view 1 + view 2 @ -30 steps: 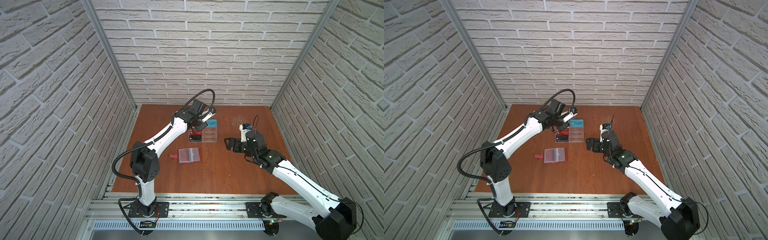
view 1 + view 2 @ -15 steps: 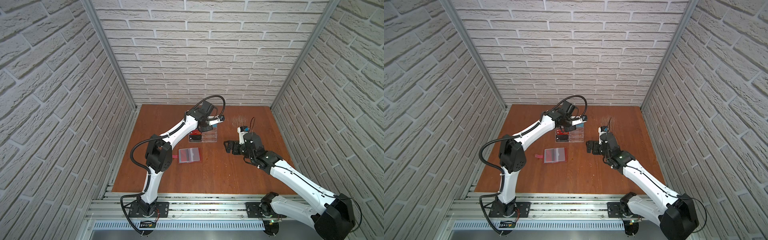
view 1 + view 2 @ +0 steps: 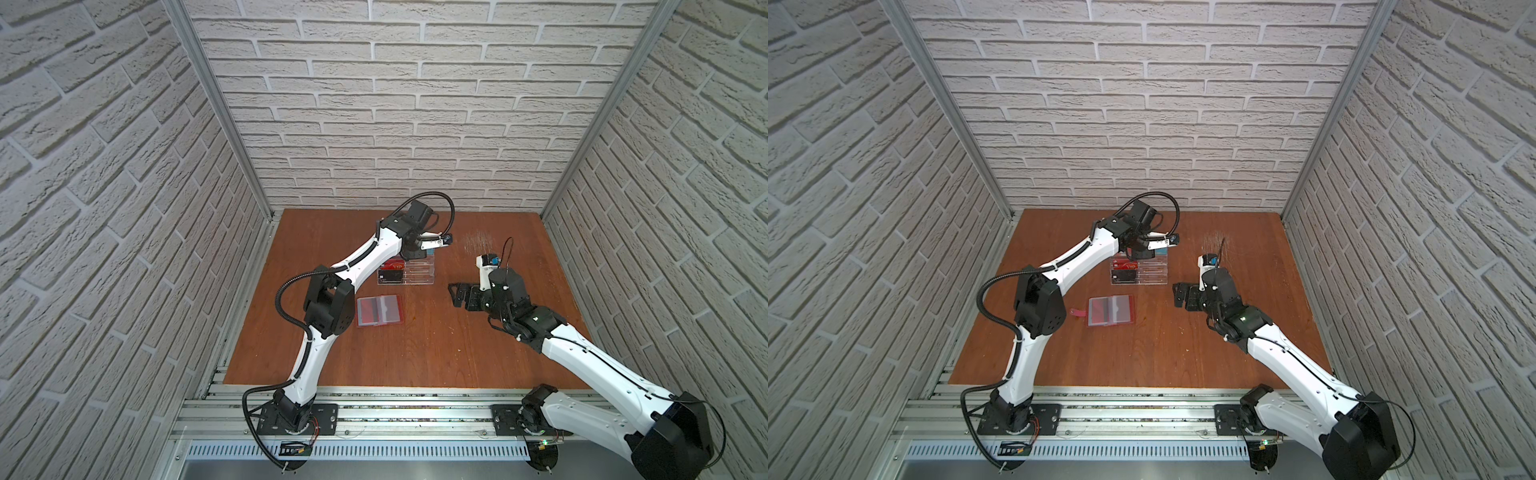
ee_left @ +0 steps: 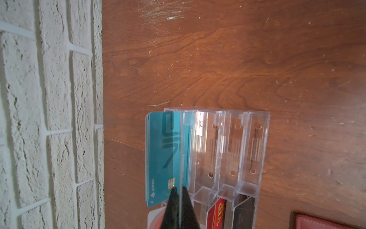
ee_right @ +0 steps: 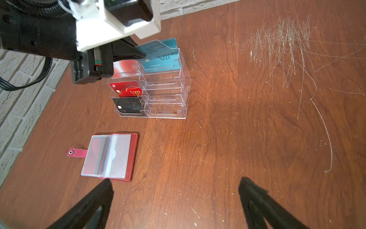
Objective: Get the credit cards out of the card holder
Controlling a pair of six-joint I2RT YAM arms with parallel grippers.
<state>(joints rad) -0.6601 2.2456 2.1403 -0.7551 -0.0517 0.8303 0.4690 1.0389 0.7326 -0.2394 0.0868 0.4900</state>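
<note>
My left gripper has swung right, pinching a teal card over the clear stand's filled far slot. My right gripper gapes at the stand's four o'clock, and the card holder lies at seven.

Red card holder open flat — teal card tilted.

Teal card with darker teal lettering; red card with gold swirls; black card; red card holder, frosted clear sleeves; reddish-brown wood-grain table, pale scratches
</note>
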